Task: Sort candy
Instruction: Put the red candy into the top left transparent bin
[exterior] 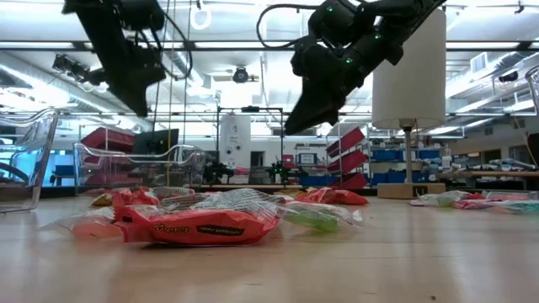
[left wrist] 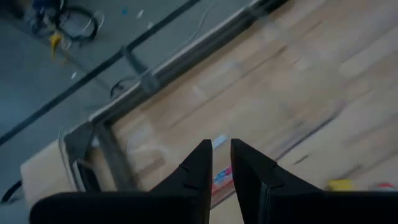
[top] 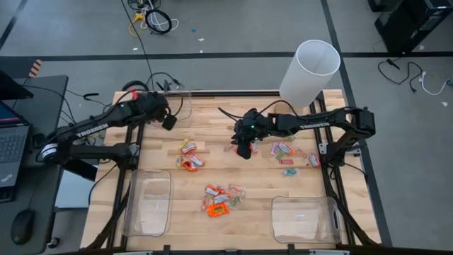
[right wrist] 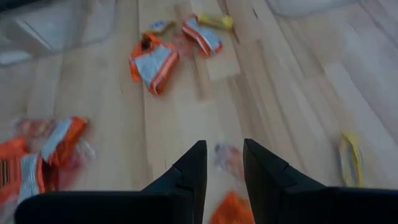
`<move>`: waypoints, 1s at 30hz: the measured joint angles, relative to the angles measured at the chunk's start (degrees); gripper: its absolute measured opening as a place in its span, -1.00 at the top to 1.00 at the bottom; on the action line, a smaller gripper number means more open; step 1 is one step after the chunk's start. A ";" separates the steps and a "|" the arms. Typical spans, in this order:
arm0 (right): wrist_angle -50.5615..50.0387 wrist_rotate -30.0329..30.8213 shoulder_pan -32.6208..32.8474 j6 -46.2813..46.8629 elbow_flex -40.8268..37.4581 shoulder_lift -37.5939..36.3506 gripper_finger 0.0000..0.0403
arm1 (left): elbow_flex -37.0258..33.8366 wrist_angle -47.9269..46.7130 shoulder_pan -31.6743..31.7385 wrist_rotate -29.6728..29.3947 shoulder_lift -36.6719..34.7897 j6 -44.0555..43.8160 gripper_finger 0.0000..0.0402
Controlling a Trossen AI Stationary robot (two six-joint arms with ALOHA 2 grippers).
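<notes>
Wooden tabletop (top: 212, 131), candy (top: 218, 200) scattered. Right gripper (right wrist: 219, 163) above it, jaws slightly parted, pink sweet (right wrist: 229, 158) below the gap. Left gripper (left wrist: 219, 163) likewise, nothing held.

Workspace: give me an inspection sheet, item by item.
Surface: pale wooden slatted table, bare between piles.
Job's things: small wrapped candies in three loose piles, orange, orange-and-white, pink-and-pale.
Clutter: three clear plastic rectangular bins; white cylinder.
Hands: left hand raised near the far edge; right hand raised over the middle; nothing held.
Cables: loose cords on the floor.
Surroundings: laptop on a side desk; shelving behind.
</notes>
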 joint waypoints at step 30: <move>-6.80 15.98 -2.38 10.60 -0.02 -0.30 0.55 | 0.19 9.00 -15.88 -0.02 -5.99 1.66 0.69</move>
